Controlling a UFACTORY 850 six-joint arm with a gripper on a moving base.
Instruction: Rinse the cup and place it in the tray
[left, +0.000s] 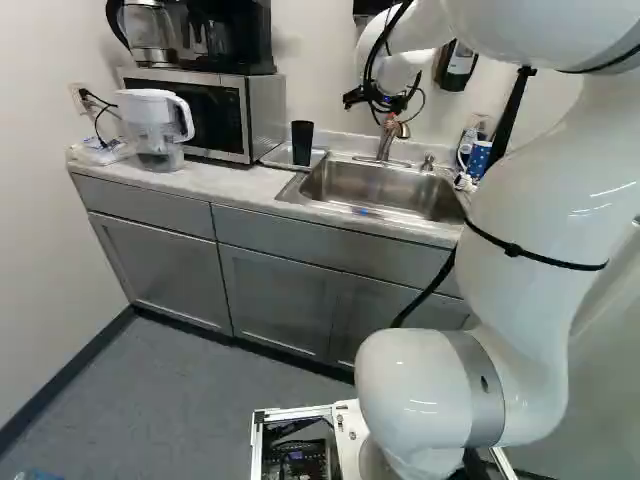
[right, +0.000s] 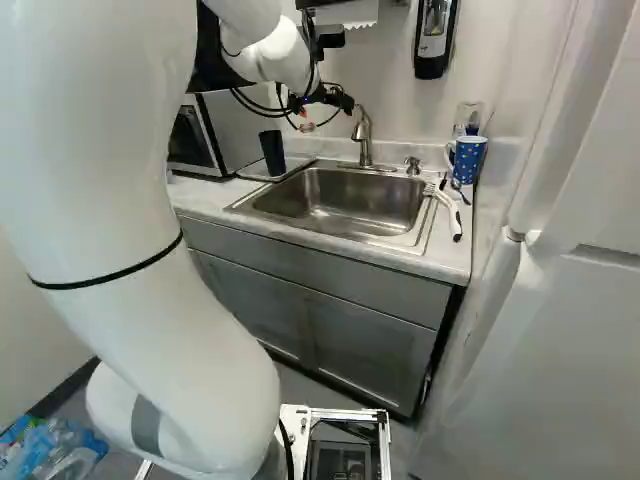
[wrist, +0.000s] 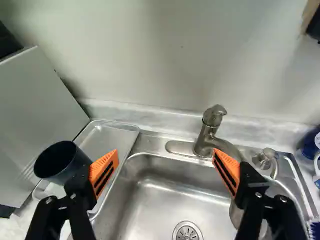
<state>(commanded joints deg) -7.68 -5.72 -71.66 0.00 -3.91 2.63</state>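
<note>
a dark cup (left: 302, 143) stands upright, mouth up, in a metal tray (wrist: 107, 135) just left of the sink (wrist: 145, 187), where the task wants it to end up. the gripper (wrist: 165, 152) hangs above the sink, released, its orange pads spread wide with nothing between them; the cup is beyond one finger, outside the grasp. at the back of the sink rises the tap (wrist: 204, 137), with no stream of water to be seen. left of the sink on the bench (left: 235, 186), past the tray, are a microwave (left: 215, 115) and a white-lidded pitcher (left: 150, 125); right of the sink is a blue dotted mug (right: 468, 158). the placing step looks met, though whether the cup has been rinsed cannot be told from here. if it has, the next move would likely be to draw the arm back from the sink, clear of tap and cup; if not, the open gripper would need to shift left of the sink, straddle the cup, close on its sides and carry it under the tap
</note>
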